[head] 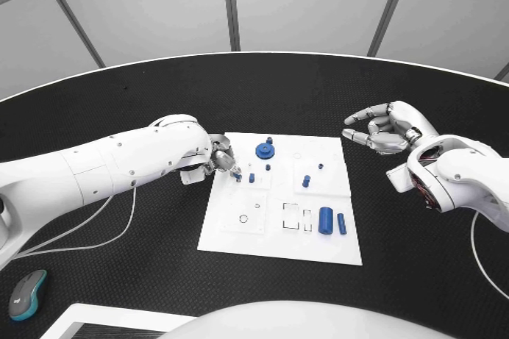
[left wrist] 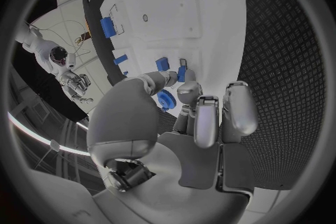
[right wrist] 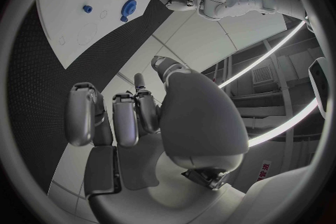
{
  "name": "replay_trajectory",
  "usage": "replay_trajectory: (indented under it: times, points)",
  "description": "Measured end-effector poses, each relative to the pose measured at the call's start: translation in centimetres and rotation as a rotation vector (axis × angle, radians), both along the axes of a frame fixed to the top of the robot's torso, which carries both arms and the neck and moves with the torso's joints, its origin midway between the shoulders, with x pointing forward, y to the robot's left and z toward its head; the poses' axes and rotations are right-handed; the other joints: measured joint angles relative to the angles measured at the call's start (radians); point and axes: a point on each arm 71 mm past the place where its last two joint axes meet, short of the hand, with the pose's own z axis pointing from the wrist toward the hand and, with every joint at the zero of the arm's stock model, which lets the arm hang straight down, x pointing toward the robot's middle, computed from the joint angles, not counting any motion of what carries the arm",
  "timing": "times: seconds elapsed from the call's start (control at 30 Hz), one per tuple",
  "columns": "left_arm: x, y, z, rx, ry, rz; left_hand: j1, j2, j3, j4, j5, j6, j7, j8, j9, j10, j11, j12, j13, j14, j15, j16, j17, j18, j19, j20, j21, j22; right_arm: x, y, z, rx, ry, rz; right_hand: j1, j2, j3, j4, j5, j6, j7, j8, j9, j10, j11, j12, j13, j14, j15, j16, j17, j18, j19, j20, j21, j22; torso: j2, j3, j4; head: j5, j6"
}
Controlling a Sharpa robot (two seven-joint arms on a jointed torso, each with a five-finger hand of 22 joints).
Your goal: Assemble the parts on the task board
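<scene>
The white task board (head: 235,232) lies in the middle of the black table. My left hand (head: 218,161) is at the board's left edge, thumb and a finger pinching a small blue part (left wrist: 181,73) just above the board. A second small blue part (left wrist: 162,63) stands beside it. A blue gear (head: 265,151) sits near the board's far edge, a blue peg (head: 305,181) stands mid-board, and a thick blue cylinder (head: 326,220) lies beside a thinner one (head: 341,222) at the near right. My right hand (head: 387,129) hovers off the board's far right corner, fingers loosely bent, holding nothing.
A grey and teal mouse-shaped object (head: 26,295) lies at the table's near left edge, with a white frame (head: 90,320) beside it. A thin cable (head: 101,225) loops under my left arm. Empty slots (head: 290,215) and holes (head: 243,219) show in the board's near half.
</scene>
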Motion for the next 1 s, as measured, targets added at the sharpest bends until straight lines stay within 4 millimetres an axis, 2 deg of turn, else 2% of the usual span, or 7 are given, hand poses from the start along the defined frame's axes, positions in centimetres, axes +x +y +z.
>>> replay_trajectory:
  times: [0.8, 1.0]
  points:
    - [-0.22, -0.15, -0.10, 0.009, 0.014, -0.017, 0.000, 0.000, -0.003, -0.003, -0.001, 0.002, -0.002, 0.002, 0.001, 0.000, 0.000, 0.004, 0.004, 0.000, 0.000, 0.000, 0.000, 0.000, 0.000, 0.000, 0.000, 0.001, 0.02, 0.02, -0.01, 0.000, 0.000, 0.000, 0.000, 0.000, 0.000, 0.000, 0.000, 0.000, 0.000, 0.000, 0.000, 0.000, 0.000, 0.000, 0.000, 0.000, 0.000, 0.000, 0.000, 0.000, 0.000, 0.000, 0.000, 0.000, 0.000, 0.0000, 0.0005, -0.001, -0.007]
    - [-0.23, -0.15, -0.11, 0.009, 0.015, -0.018, 0.000, 0.000, -0.003, -0.003, -0.001, 0.002, -0.002, 0.002, 0.001, 0.008, -0.007, 0.004, 0.005, 0.000, 0.000, 0.000, 0.000, 0.000, 0.000, 0.000, 0.000, 0.001, 0.01, 0.00, -0.01, 0.000, 0.000, 0.000, 0.000, 0.000, 0.000, 0.000, 0.000, 0.000, 0.000, 0.000, 0.000, 0.000, 0.000, 0.000, 0.000, 0.000, 0.000, 0.000, 0.000, 0.000, 0.000, 0.000, 0.000, 0.000, 0.000, 0.0002, 0.0004, -0.001, -0.009]
